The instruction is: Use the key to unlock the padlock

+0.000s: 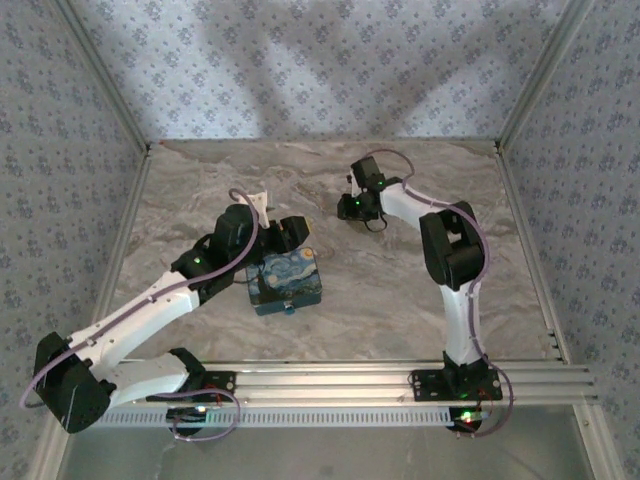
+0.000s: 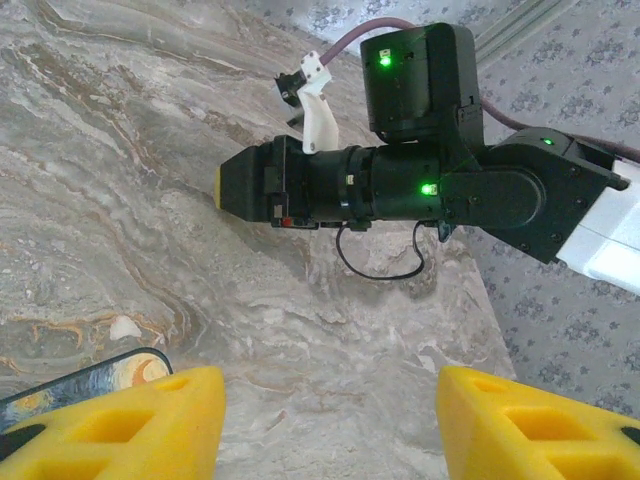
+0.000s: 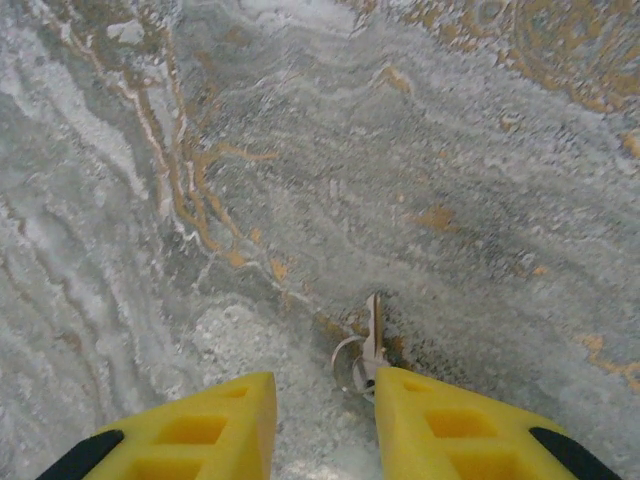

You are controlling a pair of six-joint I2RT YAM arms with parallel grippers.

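The key lies flat on the marble table just by the spread fingers of the right gripper, its ring half hidden behind one yellow tip, while the left gripper, spread and empty, hangs beside the painted box, the padlock a blurry speck at its near edge.

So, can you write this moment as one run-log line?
left fingers open, near box | right fingers open, key on table at their tips | key not gripped yet
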